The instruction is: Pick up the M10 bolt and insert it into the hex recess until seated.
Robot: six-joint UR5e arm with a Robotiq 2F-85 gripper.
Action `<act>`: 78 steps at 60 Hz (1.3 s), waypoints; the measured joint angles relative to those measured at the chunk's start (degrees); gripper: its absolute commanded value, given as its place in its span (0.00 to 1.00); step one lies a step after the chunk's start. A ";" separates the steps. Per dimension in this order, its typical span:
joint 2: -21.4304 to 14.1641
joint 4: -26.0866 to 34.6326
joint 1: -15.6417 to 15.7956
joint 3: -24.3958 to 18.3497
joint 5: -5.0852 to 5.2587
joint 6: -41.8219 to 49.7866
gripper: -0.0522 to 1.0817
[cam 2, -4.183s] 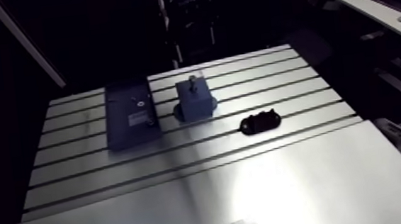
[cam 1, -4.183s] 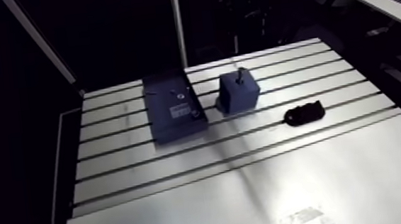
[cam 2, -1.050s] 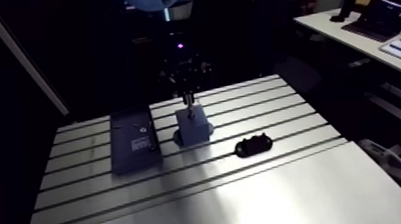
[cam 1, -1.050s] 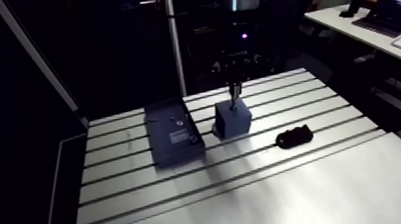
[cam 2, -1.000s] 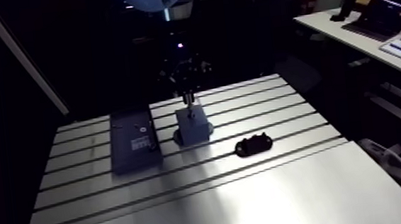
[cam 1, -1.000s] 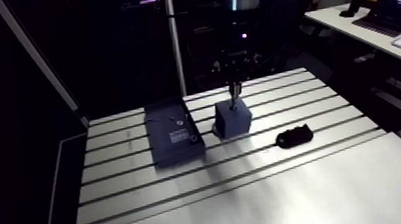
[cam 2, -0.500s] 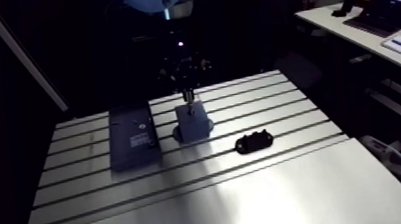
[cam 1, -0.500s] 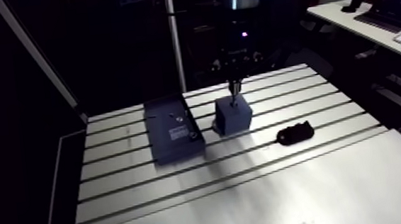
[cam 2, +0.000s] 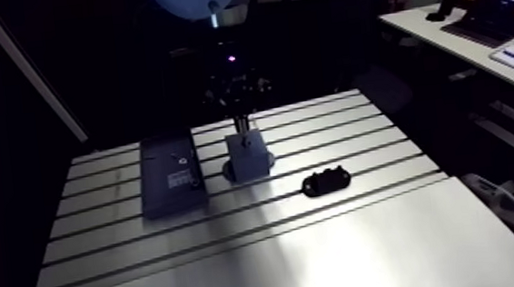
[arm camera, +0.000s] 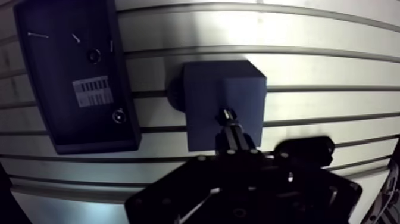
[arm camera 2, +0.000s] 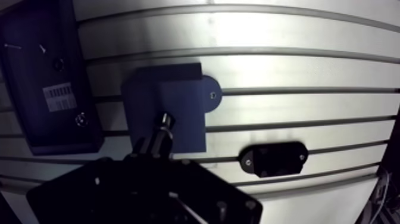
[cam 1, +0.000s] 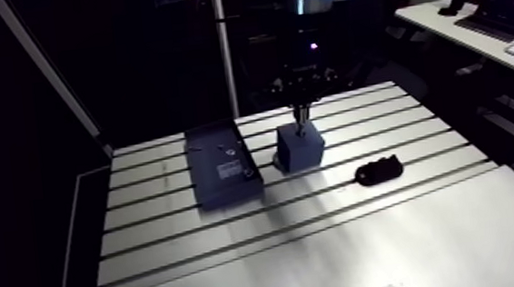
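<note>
A dark blue block [cam 1: 298, 146] stands on the slotted table [cam 1: 325, 238]. My gripper [cam 1: 299, 113] comes down right over its top. In the wrist view the fingers [arm camera: 235, 136] are pressed together above the block [arm camera: 202, 101]. The metal end of the M10 bolt [arm camera: 227, 113] shows at their tips, pointing at the block's top face. Whether the bolt touches the block I cannot tell. A shallow dark blue tray [arm camera: 77, 77] with small screws, round metal pieces and a label in it lies beside the block.
A small black oblong part [cam 1: 379, 171] lies on the table on the other side of the block from the tray. Long slots run across the table's far half. The near half is a plain bright sheet.
In the earliest frames the bolt stood alone on the block with no gripper in view. The gripper has since come down onto it. Just before now nothing visibly moves.
</note>
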 measured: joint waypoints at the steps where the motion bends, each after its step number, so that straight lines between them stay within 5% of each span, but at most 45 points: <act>1: -0.01 -0.01 0.00 0.01 0.00 -0.01 1.00; 66: -0.17 -0.06 0.04 0.62 -0.10 -0.52 0.98; 68: -0.21 -0.06 0.05 0.62 -0.10 -0.58 0.96; 74: -0.35 -0.06 0.02 0.62 -0.18 -0.74 0.68; 78: -0.45 -0.05 -0.02 0.61 -0.26 -0.85 0.64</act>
